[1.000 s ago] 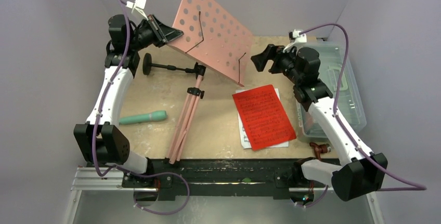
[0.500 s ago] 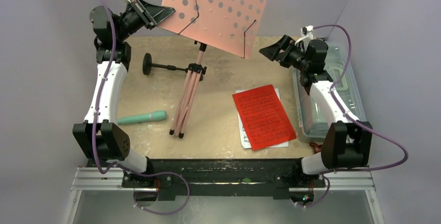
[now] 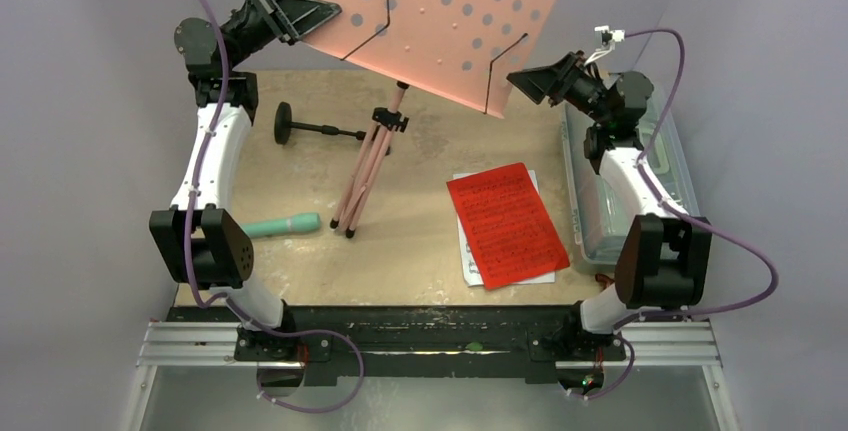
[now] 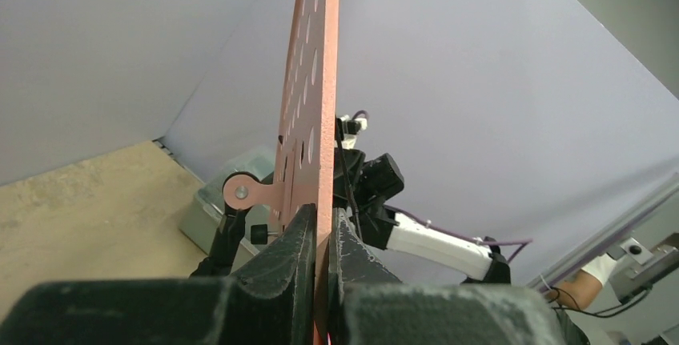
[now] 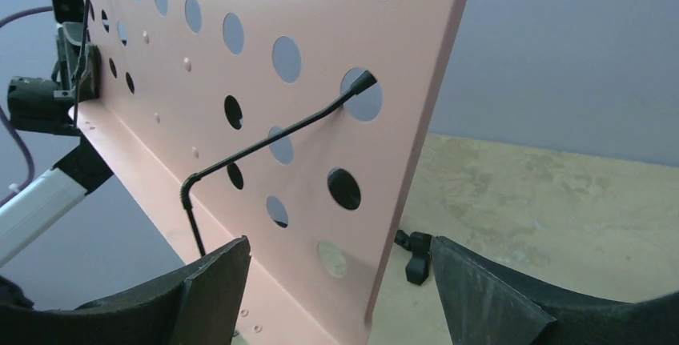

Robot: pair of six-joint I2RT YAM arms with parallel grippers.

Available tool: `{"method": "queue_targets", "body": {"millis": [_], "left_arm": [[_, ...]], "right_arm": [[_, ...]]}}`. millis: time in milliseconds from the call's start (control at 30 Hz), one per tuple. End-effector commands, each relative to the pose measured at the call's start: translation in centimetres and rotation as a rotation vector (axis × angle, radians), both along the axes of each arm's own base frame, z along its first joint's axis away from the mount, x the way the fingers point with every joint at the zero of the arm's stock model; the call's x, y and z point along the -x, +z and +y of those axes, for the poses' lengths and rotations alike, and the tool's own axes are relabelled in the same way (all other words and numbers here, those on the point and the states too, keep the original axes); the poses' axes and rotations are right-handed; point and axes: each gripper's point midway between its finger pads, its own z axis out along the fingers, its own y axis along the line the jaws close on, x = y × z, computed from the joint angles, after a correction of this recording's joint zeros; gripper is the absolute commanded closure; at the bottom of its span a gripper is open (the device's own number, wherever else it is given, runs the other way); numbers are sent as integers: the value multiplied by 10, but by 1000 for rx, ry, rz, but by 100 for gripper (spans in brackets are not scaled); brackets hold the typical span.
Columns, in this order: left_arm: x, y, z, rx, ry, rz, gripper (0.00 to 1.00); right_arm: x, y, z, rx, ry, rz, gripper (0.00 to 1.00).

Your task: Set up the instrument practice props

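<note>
The pink perforated music stand [image 3: 440, 21] is raised at the back, its folded tripod legs [image 3: 366, 171] slanting down to the table. My left gripper [image 3: 318, 19] is shut on the desk's left edge [image 4: 320, 121]. My right gripper [image 3: 522, 79] is open, its jaws either side of the desk's right edge [image 5: 336, 161] without touching. The red sheet [image 3: 506, 223] lies on a white page [image 3: 466, 251] at the right. The teal tube [image 3: 281, 225] lies at the left. The small black round-base stand [image 3: 300, 127] lies on its side behind the legs.
A clear plastic lidded box [image 3: 600, 201] stands along the table's right edge under my right arm. Purple walls close in on both sides and the back. The black rail [image 3: 430, 331] runs along the near edge.
My left gripper has lifted the music stand up, swinging its legs off the table toward upright. My right gripper has risen and moved back to the desk's right edge.
</note>
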Motion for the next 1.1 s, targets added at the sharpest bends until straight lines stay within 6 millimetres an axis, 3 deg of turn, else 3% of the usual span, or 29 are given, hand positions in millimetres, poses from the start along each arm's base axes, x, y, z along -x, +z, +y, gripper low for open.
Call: {"method": "queue_targets", "body": {"millis": [0, 100, 267, 467, 533, 567, 667, 867, 1067], "left_arm": [[72, 99, 8, 173, -10, -286, 100], [78, 100, 7, 177, -27, -295, 100], [82, 98, 7, 182, -41, -298, 100], [76, 99, 9, 200, -42, -296, 100], [72, 98, 9, 205, -39, -293, 100], [71, 98, 10, 207, -37, -292, 100], [66, 97, 10, 197, -20, -296, 100], [45, 83, 11, 134, 63, -289, 100], [61, 74, 9, 183, -41, -436, 100]], "right_arm": [[17, 19, 11, -51, 125, -159, 17], [18, 22, 13, -78, 162, -187, 26], [43, 34, 19, -157, 269, -260, 41], [71, 43, 23, -222, 366, -333, 73], [75, 47, 23, -225, 361, -344, 95], [76, 50, 23, -223, 354, -345, 100], [80, 68, 22, -204, 311, -379, 100], [82, 125, 15, -140, 149, -494, 100], [84, 172, 12, -8, 67, -672, 100]]}}
